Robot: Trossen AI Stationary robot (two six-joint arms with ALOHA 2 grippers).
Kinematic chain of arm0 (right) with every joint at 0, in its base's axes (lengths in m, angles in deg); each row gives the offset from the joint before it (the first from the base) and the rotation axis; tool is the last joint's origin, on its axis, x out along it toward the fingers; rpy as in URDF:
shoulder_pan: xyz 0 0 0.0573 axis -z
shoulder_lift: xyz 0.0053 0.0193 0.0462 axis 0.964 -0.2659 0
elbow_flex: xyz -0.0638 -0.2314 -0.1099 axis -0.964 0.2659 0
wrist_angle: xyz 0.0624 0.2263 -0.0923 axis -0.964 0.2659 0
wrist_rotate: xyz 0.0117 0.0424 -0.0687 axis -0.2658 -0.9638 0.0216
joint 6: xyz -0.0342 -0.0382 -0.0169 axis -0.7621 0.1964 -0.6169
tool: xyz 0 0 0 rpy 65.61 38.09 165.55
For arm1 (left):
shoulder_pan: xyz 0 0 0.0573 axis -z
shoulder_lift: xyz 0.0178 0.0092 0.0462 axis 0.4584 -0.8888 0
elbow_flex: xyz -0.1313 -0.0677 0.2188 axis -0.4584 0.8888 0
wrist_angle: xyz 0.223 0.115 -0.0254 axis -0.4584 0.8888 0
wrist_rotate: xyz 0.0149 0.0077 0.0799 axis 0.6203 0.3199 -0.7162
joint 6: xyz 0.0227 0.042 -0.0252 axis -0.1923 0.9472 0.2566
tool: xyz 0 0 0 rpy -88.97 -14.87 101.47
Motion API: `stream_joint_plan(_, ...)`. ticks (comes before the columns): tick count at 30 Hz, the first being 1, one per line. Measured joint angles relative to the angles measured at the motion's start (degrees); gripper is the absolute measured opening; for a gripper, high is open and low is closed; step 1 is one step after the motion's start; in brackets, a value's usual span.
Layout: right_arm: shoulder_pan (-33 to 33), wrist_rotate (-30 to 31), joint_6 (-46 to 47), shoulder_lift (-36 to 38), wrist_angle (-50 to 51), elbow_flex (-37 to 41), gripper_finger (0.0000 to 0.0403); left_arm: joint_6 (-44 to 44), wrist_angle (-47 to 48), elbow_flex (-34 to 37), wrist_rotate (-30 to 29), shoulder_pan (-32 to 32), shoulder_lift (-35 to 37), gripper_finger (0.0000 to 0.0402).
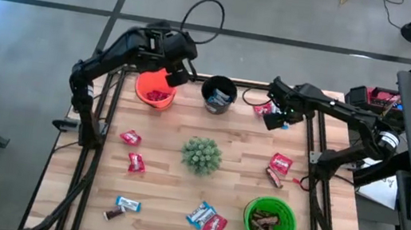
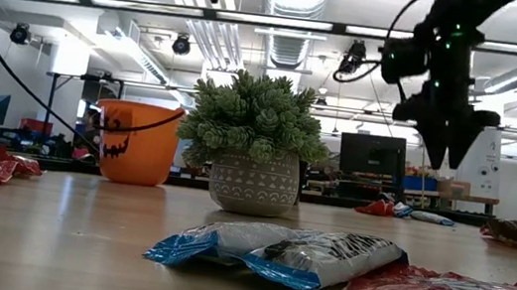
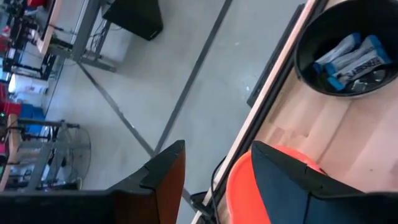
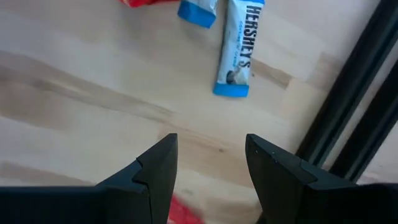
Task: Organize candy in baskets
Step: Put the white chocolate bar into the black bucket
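Wrapped candy lies scattered on the wooden table: red bars (image 1: 131, 137) (image 1: 137, 163) on the left, blue (image 1: 200, 213) and red (image 1: 214, 226) ones near the front, and red (image 1: 281, 163) and brown (image 1: 274, 178) ones on the right. The orange basket (image 1: 156, 89) holds red candy, the black basket (image 1: 219, 94) blue candy, and the green basket (image 1: 270, 222) brown candy. My left gripper (image 3: 217, 180) hangs open over the orange basket's far rim (image 3: 245, 186). My right gripper (image 4: 208, 165) is open and points down above the table's far right part, short of a blue candy bar (image 4: 236, 53).
A spiky green plant (image 1: 201, 155) in a pot stands in the table's middle. Dark frame rails (image 4: 360, 118) run along the table's right edge beside my right gripper. More blue (image 4: 198, 11) and red candy lies just past it.
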Motion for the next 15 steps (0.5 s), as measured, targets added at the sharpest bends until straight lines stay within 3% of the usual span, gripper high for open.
stream_joint_plan(9,6.7,-1.9,-4.2,0.0,-10.6,5.5,0.0180,0.0,0.0,0.0,0.0,-1.3,0.0,0.0166)
stream_joint_plan(15,10.9,-1.9,-6.3,0.0,-11.8,5.7,0.0180,1.1,0.0,0.0,0.0,-1.3,0.0,0.0166)
